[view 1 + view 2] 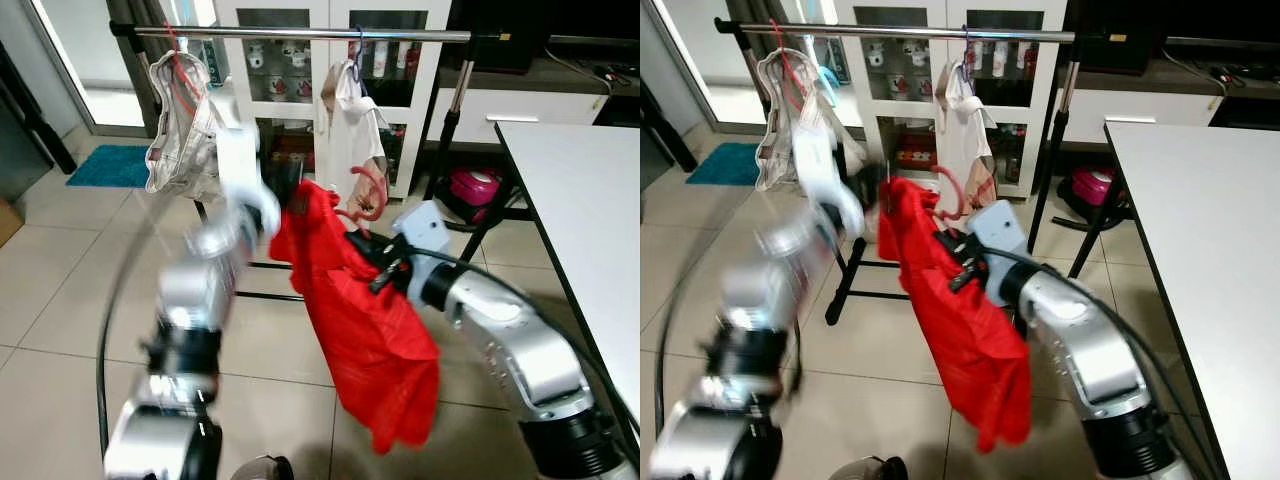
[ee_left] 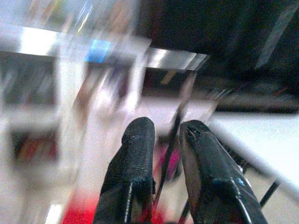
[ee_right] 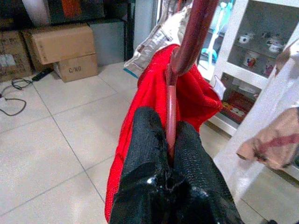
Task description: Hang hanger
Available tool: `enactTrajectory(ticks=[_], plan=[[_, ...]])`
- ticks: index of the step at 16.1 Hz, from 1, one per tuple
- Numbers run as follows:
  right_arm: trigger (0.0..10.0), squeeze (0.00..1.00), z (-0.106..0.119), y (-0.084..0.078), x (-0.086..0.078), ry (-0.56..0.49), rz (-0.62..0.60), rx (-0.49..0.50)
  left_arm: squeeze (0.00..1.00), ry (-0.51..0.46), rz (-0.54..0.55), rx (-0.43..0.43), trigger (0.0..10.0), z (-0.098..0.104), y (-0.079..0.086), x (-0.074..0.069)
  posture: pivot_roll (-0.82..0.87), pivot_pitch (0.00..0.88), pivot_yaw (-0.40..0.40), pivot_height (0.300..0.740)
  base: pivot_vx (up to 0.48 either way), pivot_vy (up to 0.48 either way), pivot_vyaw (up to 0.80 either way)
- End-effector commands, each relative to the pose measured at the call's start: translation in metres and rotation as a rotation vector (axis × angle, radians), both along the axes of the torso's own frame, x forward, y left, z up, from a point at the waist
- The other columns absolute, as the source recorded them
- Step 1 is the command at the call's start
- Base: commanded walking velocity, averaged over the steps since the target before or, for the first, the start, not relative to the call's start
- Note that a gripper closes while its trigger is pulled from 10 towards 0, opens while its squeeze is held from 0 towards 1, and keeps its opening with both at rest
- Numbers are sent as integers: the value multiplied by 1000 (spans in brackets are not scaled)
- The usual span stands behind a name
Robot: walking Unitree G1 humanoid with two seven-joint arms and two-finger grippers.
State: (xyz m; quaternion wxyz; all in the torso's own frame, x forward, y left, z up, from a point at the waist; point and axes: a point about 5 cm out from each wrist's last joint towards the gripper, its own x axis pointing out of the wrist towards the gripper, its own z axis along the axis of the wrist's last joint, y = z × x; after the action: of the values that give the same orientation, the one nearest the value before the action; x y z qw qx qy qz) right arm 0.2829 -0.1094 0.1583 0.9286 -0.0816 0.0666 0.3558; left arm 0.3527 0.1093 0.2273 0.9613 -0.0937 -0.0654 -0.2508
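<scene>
My right gripper is shut on the lower stem of a red hanger, whose hook curls up just above it. A red garment hangs from the hanger, draped down past my right forearm. In the right wrist view the fingertips pinch the hanger's stem with the red cloth behind. The silver rail runs across the top, above and beyond the hook. My left arm is raised and blurred; its gripper is just left of the red garment. In its wrist view the fingers stand slightly apart with nothing held.
Two garments hang on the rail: a white and pink one at the left and a white one in the middle. A white cabinet stands behind the rack. A white table fills the right side. A teal mat lies on the tiled floor.
</scene>
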Motion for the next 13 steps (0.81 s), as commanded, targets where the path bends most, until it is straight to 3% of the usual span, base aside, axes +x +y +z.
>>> enactTrajectory(ticks=[1, 2, 3, 5, 6, 10, 13], plan=[[10000, 0, 12, -3, 5, -51, 5, 9, 1000, -104, -143, 30, 10000, 21, -4, -6, -158, 0, 71, 740, 0, 0, 0], [10000, 0, 12, -3, 5, -54, 7, 4, 1000, -123, -193, 61, 10000, 24, -4, -8, -158, 0, 71, 740, 0, 0, 0], [10000, 0, 15, -4, 8, -67, 24, -11, 1000, -173, -322, 196, 10000, 31, 7, -9, -145, 0, 67, 740, 0, 0, 0], [10000, 0, 18, -4, 9, -82, 58, -30, 1000, -192, -464, 370, 10000, 29, 19, -10, -138, 0, 63, 740, 0, 0, 0], [10000, 0, 24, -1, 5, -104, 146, -58, 1000, -154, -644, 524, 10000, 26, 41, -7, -136, 0, 71, 740, 0, 0, 0], [10000, 0, 31, 4, -5, -148, 302, -121, 1000, -108, -888, 598, 10000, 28, 57, -8, -147, 0, 100, 740, 0, 0, 0], [10000, 0, 35, 7, -13, -166, 393, -153, 1000, -138, -1050, 649, 10000, 28, 52, -9, -153, 0, 110, 740, 0, 0, 0]])
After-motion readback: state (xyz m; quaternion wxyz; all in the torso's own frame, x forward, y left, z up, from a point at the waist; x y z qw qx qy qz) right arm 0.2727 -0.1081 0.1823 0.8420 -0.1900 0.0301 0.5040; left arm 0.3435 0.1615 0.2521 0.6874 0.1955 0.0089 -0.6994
